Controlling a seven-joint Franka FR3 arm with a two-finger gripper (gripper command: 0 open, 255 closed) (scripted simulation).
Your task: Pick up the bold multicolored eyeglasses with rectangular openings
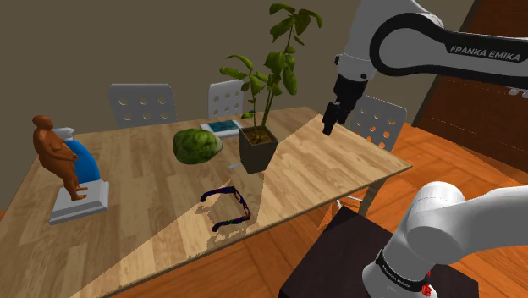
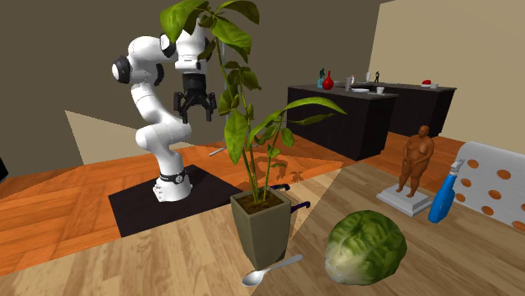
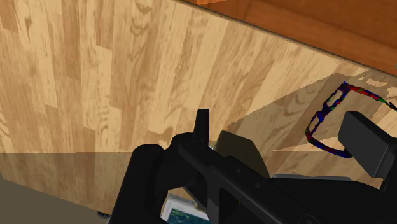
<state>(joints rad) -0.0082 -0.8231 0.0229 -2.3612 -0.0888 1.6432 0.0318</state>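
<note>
One pair of dark-blue, multicoloured, rectangular-rimmed eyeglasses (image 1: 227, 208) lies near the light wooden table's (image 1: 152, 199) edge, well apart from the high-hanging all-black gripper (image 1: 328, 127), whose jaws stand spread, presumably readied to straddle the frame.

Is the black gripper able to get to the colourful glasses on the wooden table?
Probably yes. The open black gripper hangs high, and the multicoloured rectangular eyeglasses lie on bare wood, apart from the green potted plant.

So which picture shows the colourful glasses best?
The shoulder view: the whole eyeglasses lie clear on the table. In the wrist view a finger covers part; in the second exterior view the plant pot hides nearly all.
</note>
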